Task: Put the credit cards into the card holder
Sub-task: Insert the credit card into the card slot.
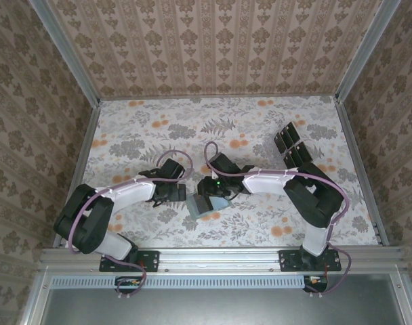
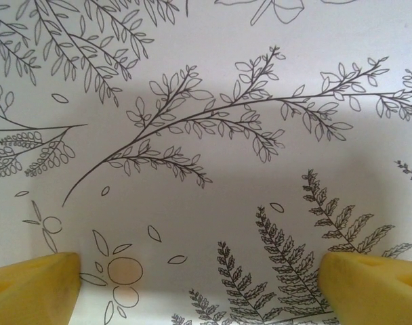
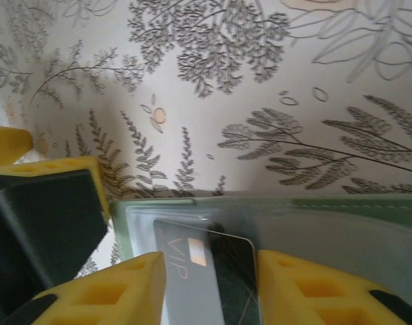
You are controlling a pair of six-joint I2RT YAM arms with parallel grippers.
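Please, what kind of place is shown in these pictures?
Probably a robot test booth, not a home: wallpapered panels in metal framing enclose a floral-covered table, with a left arm and right arm bolted to a rail.

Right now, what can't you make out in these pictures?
- Top view: card holder mostly hidden under the right gripper; its opening is unreadable.
- Right wrist view: credit card cut off by the bottom edge, so its free end is unseen.
- Top view: spare black cards too small to read.
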